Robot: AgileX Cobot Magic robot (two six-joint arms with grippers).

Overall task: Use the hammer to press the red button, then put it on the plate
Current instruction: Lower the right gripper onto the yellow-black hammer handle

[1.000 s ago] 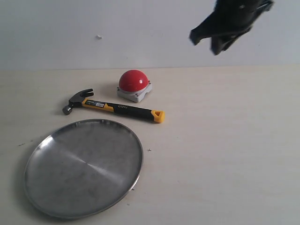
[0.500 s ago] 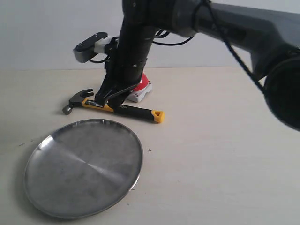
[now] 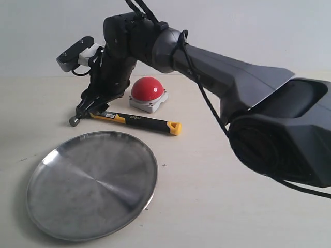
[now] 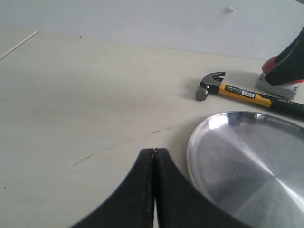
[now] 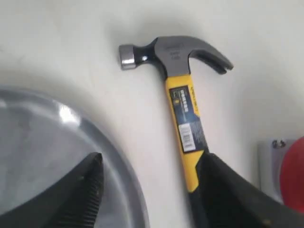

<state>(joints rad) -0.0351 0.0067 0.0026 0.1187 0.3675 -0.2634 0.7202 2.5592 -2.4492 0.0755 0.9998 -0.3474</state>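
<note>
The hammer (image 3: 135, 120) lies flat on the table between the red button (image 3: 148, 88) and the plate (image 3: 93, 186), head to the left. My right gripper (image 3: 93, 107) has reached across and hangs open just above the handle near the head. In the right wrist view the hammer (image 5: 183, 95) lies ahead of the gripper (image 5: 153, 159): one finger is over the handle, the other over the plate's rim (image 5: 118, 161). My left gripper (image 4: 154, 151) is shut and empty, next to the plate (image 4: 251, 161), well away from the hammer (image 4: 237, 91).
The right arm's long dark links (image 3: 232, 82) stretch from the right across the table's back half, above the button. A pale wall (image 3: 41, 31) stands behind the table. Light tabletop (image 3: 232, 206) extends to the plate's right.
The right arm came in from the upper right and dropped to the hammer, then shifted left along the handle toward the head. Hammer, button and plate have not moved.
</note>
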